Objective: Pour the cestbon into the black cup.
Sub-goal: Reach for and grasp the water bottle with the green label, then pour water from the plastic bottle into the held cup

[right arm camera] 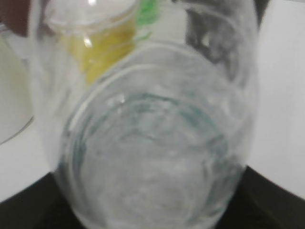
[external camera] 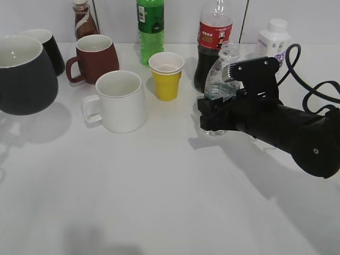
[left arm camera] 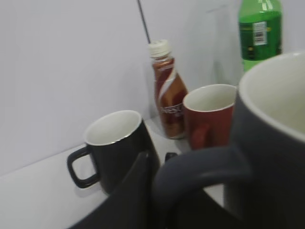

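The cestbon [external camera: 219, 79], a small clear plastic bottle, stands upright at the right, just in front of the cola bottle. My right gripper [external camera: 217, 114] is shut on its lower body. In the right wrist view the bottle [right arm camera: 152, 143] fills the frame between the dark fingers [right arm camera: 152, 222]. The black cup [external camera: 24, 77], a large charcoal mug with a pale inside, is at the far left and casts a shadow below itself. In the left wrist view my left gripper [left arm camera: 167, 191] is shut on its loop handle, with the cup [left arm camera: 271, 143] to the right. The left gripper is outside the exterior view.
A white mug [external camera: 121, 101] and a yellow paper cup [external camera: 166, 75] stand mid-table. A brown-red mug [external camera: 95, 57] and a glossy black mug [external camera: 49, 48] stand behind. A coffee bottle [external camera: 84, 21], green soda bottle [external camera: 151, 26], cola bottle [external camera: 213, 42] and white bottle [external camera: 273, 40] line the back.
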Robot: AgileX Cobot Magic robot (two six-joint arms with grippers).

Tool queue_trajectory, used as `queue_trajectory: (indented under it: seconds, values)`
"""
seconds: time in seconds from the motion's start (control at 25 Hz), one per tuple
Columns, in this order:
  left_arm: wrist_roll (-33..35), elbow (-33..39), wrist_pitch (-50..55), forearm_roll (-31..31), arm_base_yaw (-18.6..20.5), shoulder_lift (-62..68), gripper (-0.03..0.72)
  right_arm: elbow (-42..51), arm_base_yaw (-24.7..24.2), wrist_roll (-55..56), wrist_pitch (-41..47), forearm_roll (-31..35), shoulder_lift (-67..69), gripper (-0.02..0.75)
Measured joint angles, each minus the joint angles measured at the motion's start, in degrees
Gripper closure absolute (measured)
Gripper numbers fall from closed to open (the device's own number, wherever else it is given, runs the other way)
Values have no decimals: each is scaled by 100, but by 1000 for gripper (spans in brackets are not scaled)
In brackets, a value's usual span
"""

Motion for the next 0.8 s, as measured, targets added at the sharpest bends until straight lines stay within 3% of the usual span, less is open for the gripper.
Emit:
queue_trajectory:
  seconds: [0.08,0.2,0.44,0.6,0.8]
  values:
    - [-191,0,357,74,-141,-209,646,-6,0,-94,89,-184,-49,278]
    - [-399,-19,1040,126,-653,-548,646,0,0,-483,349,-867,-363,278]
    - [-507,-241,2511,12,-2231,-788,646,-602,113,-1108,1653,-2019,-1283,278]
    - [-528,-506,3062,-255,-3070,-788,646,-1242,375,-2017,2497,-2340,-1484,278]
    - [-533,-910,3845,-535,-3485,-792,646,-1650,771,-3299,2876,-2422,-1484,278]
